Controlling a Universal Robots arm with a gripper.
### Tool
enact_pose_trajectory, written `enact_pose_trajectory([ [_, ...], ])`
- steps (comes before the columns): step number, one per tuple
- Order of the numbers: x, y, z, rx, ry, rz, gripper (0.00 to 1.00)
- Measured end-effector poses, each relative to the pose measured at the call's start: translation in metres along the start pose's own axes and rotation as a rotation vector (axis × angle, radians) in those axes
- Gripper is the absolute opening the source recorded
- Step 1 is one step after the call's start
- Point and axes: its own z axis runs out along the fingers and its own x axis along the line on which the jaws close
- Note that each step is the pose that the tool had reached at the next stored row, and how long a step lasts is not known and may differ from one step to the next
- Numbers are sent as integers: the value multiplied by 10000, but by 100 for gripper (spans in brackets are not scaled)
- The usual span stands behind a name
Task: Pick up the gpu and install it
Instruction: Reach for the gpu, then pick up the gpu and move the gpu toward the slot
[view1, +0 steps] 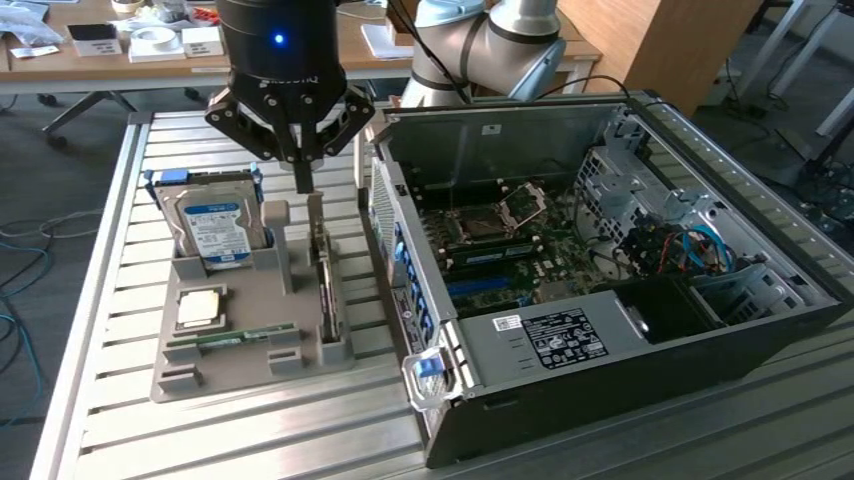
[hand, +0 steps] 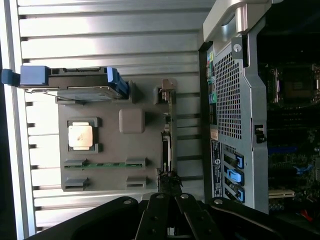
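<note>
The gpu (view1: 324, 290) is a thin dark card standing on its edge in a slot of the grey holder tray (view1: 254, 365). In the wrist view the gpu (hand: 167, 145) appears edge-on as a narrow strip. My gripper (view1: 304, 185) hangs well above the card, its fingers pressed together to a point with nothing between them. From the wrist, the gripper (hand: 170, 192) has its fingers converging over the lower end of the card. The open computer case (view1: 507, 140) lies on its side to the exterior view's right of the tray, motherboard (view1: 521, 240) exposed.
The tray also holds a silver hard drive (view1: 214, 225) with a blue-white label, a square processor (view1: 200, 308) and a green RAM stick (view1: 247, 335). The case's perforated rear wall (hand: 235, 125) rises close beside the gpu slot. A power supply (view1: 561, 335) fills the case's near corner.
</note>
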Motion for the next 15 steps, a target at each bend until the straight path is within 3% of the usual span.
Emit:
enact_pose_trajectory([
  [14,0,0,1,-1,-1,0,11],
  [15,0,0,1,-1,-1,0,17],
])
